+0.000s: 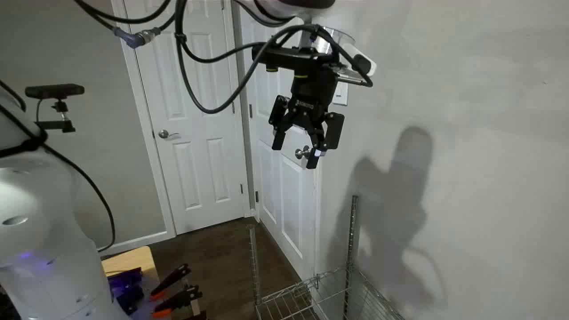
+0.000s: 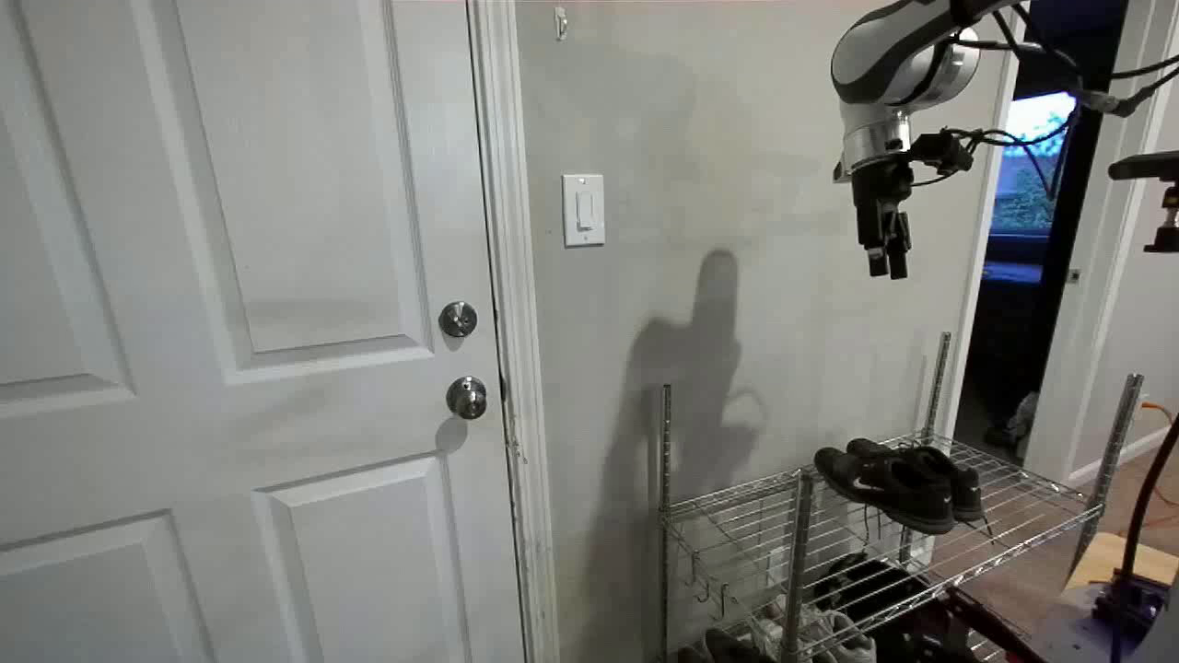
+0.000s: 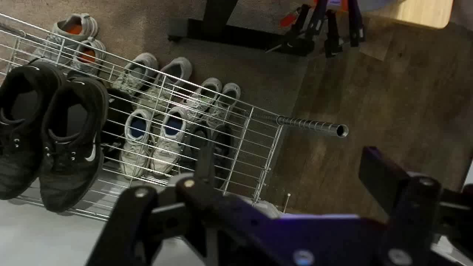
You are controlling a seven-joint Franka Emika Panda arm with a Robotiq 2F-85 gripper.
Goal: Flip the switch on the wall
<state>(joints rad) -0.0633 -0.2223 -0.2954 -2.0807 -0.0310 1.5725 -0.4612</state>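
Hand (image 1: 295,154) spread wide, gripping nothing, switch (image 2: 584,211) showing whole only in an exterior view

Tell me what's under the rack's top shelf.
Through the shelf, the wrist view shows pale shoes and dark shoes below it. The black pair on top and the gripper block parts of the view; what lies behind them there can't be seen.

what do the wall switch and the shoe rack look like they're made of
Wall switch: probably plastic, smooth and white, from its even colour and crisp edges; painted metal is possible.
Shoe rack: metal, shiny, likely chromed, from the bright glints along its wires.
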